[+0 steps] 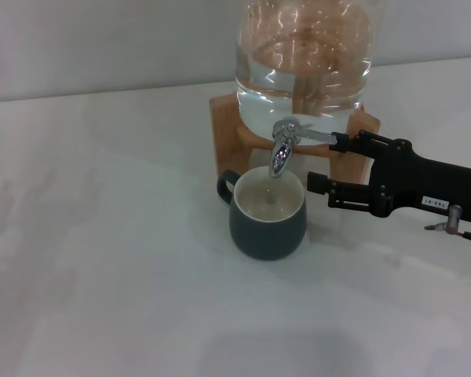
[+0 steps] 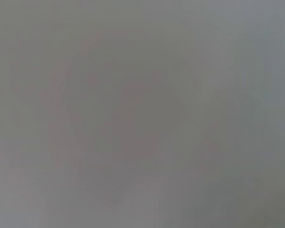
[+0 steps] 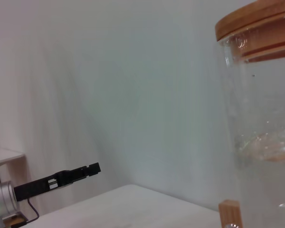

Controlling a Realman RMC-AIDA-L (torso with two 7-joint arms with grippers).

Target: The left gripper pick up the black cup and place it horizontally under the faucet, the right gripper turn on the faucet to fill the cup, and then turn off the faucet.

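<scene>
The dark blue-grey cup [image 1: 268, 222] stands upright on the white table directly below the faucet [image 1: 282, 149], its handle pointing left. The faucet's chrome spout hangs just over the cup's cream inside, and its thin lever [image 1: 317, 135] sticks out to the right. My right gripper [image 1: 322, 163] is open beside the faucet. Its upper finger [image 1: 359, 144] meets the lever's tip and its lower finger [image 1: 341, 188] reaches toward the cup's rim. The left gripper [image 3: 88, 169] is out of the head view and shows only far off in the right wrist view, away from the cup.
The glass water jar [image 1: 302, 67] rests on a wooden stand [image 1: 226, 129] behind the cup; its wooden lid [image 3: 256, 21] shows in the right wrist view. The white table [image 1: 102, 259] stretches left and forward. The left wrist view is plain grey.
</scene>
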